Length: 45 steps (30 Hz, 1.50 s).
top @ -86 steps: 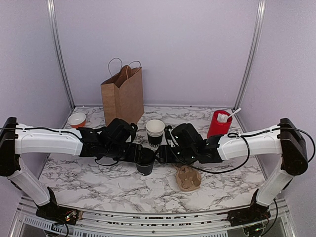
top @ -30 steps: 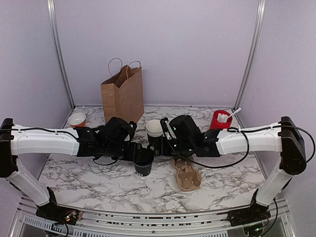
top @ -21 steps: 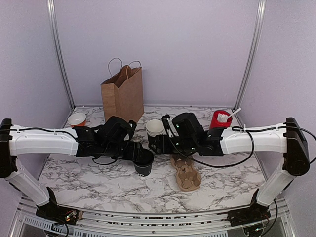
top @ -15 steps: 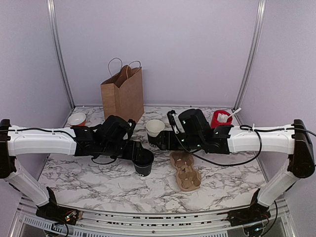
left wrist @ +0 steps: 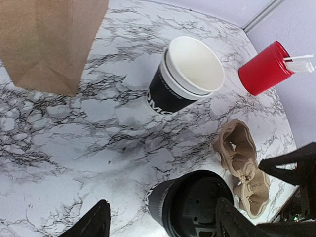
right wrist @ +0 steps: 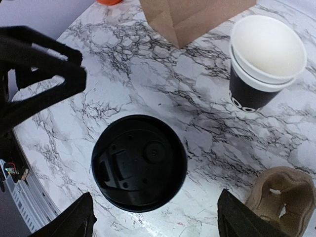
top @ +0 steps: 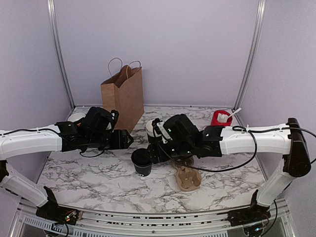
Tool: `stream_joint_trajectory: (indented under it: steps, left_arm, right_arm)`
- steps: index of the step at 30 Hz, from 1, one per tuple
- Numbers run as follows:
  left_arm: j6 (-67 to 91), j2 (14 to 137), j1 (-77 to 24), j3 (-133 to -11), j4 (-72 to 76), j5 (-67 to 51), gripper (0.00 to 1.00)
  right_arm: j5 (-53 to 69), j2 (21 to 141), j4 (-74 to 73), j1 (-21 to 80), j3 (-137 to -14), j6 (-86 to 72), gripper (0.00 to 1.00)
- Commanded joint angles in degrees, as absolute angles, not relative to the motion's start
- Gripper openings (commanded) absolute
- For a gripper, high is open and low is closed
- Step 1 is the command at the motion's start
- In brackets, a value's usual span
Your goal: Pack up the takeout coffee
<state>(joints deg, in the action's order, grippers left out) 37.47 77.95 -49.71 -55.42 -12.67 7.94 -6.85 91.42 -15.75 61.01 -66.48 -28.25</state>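
Note:
The takeout coffee (top: 141,162), a small black cup with its round black lid on, stands upright on the marble table. In the left wrist view the coffee (left wrist: 190,210) sits just ahead of my open left gripper (left wrist: 163,228), not held. In the top view my left gripper (top: 125,139) is to the cup's upper left, apart from it. My right gripper (top: 151,154) hovers just right of and above the cup. In the right wrist view the lid (right wrist: 139,163) lies below my open, empty right gripper (right wrist: 158,221).
A brown paper bag (top: 122,95) stands at the back left. A lidless stack of black cups (top: 152,129) is behind the coffee. A cardboard cup carrier (top: 187,177) lies to its right. A red cup with white sticks (top: 220,118) is at the back right.
My left gripper has let go of the cup and pulled back to the left. My right arm has risen a little, still close to the cup. The cup has stayed put.

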Motion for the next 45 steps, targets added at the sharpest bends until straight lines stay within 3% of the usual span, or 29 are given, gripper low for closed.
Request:
stream_joint_trajectory:
  steps: [1,9,35,45]
  left_arm:
    - [38.6,73.9,-45.6,-52.1,-12.2,6.5,0.80]
    - [36.6,68.8,-40.9,-49.0,-13.1,5.8,0.99]
    - [36.7,66.0,-39.9,-45.1,-11.9,3.6,0.99]
    - [36.9,66.1,-39.9,-44.9,-11.7,3.5,0.99]
  right_arm:
    - [-10.9,95.3,-20.7,64.3,-73.8,-23.3,0.84]
    - [-11.8,102.5,-25.6,65.5,-83.4,-22.5,0.87]
    - [-14.8,111.3,-32.7,67.3,-91.9,-25.7,0.84]
    - [-16.5,110.8,-33.6,67.7,-91.6,-26.5,0.77]
